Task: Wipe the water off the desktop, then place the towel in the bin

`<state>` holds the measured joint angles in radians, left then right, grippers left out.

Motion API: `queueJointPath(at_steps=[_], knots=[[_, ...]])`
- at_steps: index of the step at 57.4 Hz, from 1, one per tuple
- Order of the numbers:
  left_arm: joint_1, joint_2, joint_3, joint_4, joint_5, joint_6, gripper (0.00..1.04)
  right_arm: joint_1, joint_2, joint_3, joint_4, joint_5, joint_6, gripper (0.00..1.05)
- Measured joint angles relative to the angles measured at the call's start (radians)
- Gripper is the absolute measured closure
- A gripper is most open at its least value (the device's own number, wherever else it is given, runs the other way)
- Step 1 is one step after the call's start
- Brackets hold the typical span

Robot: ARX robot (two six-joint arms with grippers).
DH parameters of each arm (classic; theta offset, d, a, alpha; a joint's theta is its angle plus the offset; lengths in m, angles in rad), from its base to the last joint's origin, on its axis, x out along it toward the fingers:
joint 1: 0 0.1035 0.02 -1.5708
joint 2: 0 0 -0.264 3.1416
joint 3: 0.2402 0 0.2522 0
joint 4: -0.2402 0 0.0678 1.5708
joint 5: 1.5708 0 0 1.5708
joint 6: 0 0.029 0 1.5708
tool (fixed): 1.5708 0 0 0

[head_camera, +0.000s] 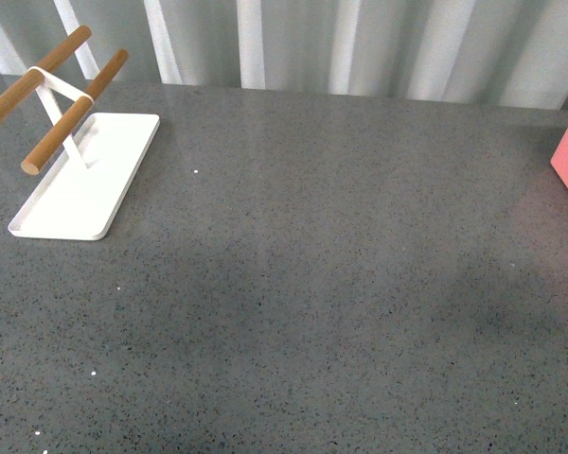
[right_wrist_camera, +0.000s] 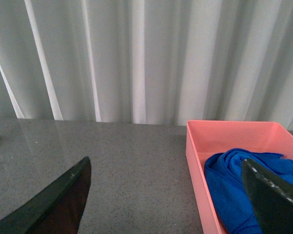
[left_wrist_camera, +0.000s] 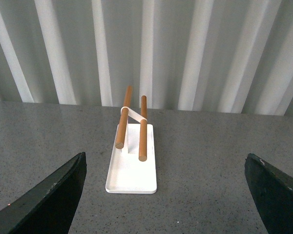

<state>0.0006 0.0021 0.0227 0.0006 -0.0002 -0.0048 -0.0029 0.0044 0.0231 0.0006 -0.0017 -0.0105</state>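
The towel (right_wrist_camera: 237, 187) lies inside the bin (right_wrist_camera: 195, 161), all bunched up in a soft heap. It is bright blue and fuzzy, with folds and little bumps going every way. One edge pokes up near the far side of the bin. I think it is very light and floppy. It would bend and sag if you picked it up, and it would not break or slip. If anyone had to lift it again, the best place to pinch would be one of the thick folds on top of the heap. It may be a bit damp, but I cannot tell that from here.

The bin is pink like salmon, with smooth straight walls. It sits on the desktop (head_camera: 312, 284), far over on the robot's right. From the front you only see one pink corner of it at the edge.

The right gripper (right_wrist_camera: 168, 195) hangs just in front of the bin. Its two dark fingers are spread wide apart and hold nothing. One finger shows in front of the towel, but I cannot tell if it touches it.

The desktop is dark grey with tiny black and white specks. I see no puddle on it, so the job looks about done to me.

Far over on the left stands a flat white tray (head_camera: 76, 199) with wooden bars (head_camera: 71, 113) on a white stand. The left gripper (left_wrist_camera: 166, 195) faces it, fingers wide apart and empty too. Pale curtains (left_wrist_camera: 185, 48) hang behind the desk.
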Motion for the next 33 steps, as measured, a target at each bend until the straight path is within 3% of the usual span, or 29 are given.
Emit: queueJointPath(at_steps=[33], knots=[[0.0,0.0,0.0,0.0,0.0,0.0,0.07,0.0,0.0,0.0,0.0,0.0,0.0,0.07]])
